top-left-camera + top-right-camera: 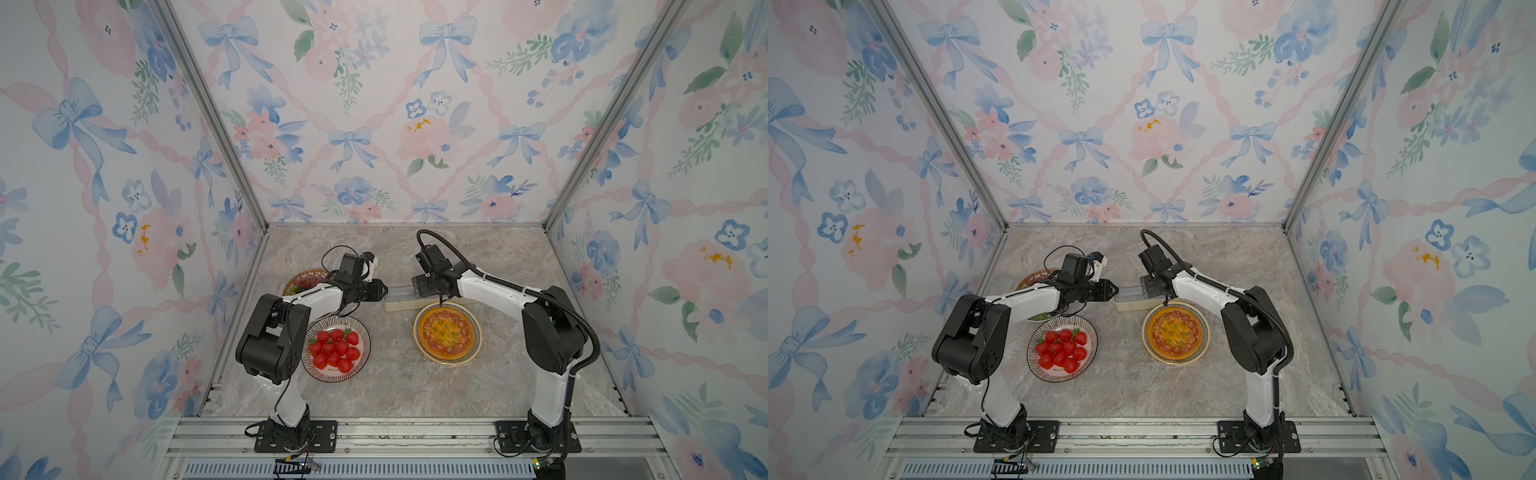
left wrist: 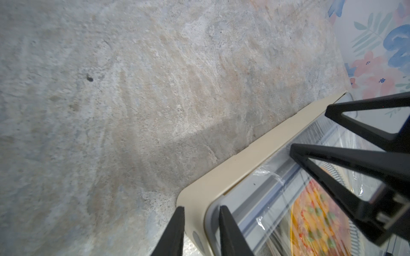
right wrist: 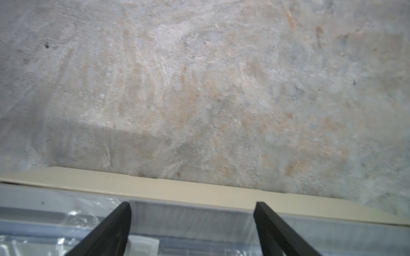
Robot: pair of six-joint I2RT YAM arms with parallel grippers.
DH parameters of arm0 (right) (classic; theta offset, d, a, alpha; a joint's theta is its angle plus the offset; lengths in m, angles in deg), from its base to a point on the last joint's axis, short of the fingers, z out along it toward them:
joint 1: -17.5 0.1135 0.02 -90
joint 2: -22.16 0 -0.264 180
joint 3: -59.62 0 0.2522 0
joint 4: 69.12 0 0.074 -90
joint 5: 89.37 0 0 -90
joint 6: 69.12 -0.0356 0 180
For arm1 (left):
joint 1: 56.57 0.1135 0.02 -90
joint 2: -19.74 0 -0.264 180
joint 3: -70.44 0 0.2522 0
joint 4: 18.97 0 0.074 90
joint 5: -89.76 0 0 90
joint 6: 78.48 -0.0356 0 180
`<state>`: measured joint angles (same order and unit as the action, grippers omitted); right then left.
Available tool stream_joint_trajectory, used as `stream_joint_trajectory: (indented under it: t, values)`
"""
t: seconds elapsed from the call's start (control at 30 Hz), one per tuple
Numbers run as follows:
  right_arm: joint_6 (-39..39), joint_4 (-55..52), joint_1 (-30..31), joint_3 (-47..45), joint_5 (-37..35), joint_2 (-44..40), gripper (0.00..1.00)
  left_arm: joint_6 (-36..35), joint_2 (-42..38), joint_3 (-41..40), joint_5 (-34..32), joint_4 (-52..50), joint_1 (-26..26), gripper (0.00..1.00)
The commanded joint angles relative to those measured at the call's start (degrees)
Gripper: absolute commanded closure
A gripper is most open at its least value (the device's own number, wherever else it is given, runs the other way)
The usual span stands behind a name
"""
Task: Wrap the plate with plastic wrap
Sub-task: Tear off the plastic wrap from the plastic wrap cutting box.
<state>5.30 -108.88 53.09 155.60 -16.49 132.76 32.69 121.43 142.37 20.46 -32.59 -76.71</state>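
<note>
The plate [image 1: 448, 332] with orange food sits right of centre in both top views, with glossy plastic wrap [image 1: 441, 362] showing at its near rim. Just behind it lies the long cream box [image 1: 401, 303] of wrap. My left gripper [image 1: 382, 291] is at the box's left end. In the left wrist view its fingers [image 2: 230, 230] straddle the cream corner rim [image 2: 221, 177] and are shut on it. My right gripper [image 1: 417, 286] hangs over the box's translucent top, open, with its fingertips [image 3: 124, 212] wide apart. Crinkly film [image 2: 266, 175] lies under that top.
A striped plate of red strawberries [image 1: 336, 348] stands near the left arm, and a plate of grapes [image 1: 305, 279] lies behind that arm. Floral walls close in the marble table [image 1: 395, 386] on three sides. A metal rail [image 1: 415, 432] runs along the front.
</note>
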Motion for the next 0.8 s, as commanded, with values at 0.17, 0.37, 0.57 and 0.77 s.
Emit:
stream_joint_trajectory:
  t: [0.17,0.37,0.57,0.77]
  values:
    - [2.3,-2.52,-4.83,-4.7,-4.36,-5.2,0.12,-1.04,2.64,-2.25,-4.54,-6.48,-0.25,0.71]
    - [3.08,-2.58,-8.42,-7.08,-5.55,-7.29,0.12,-0.78,2.35,-2.27,-5.1,-6.57,-0.23,0.71]
    - [3.71,-2.35,-12.07,-9.41,-6.32,-9.35,0.11,-0.51,2.15,-2.25,-5.55,-6.79,-0.19,0.71]
    - [4.03,-0.44,-14.32,-11.14,-3.73,-11.72,0.1,-0.34,1.96,-2.17,-5.72,-7.01,-0.24,0.71]
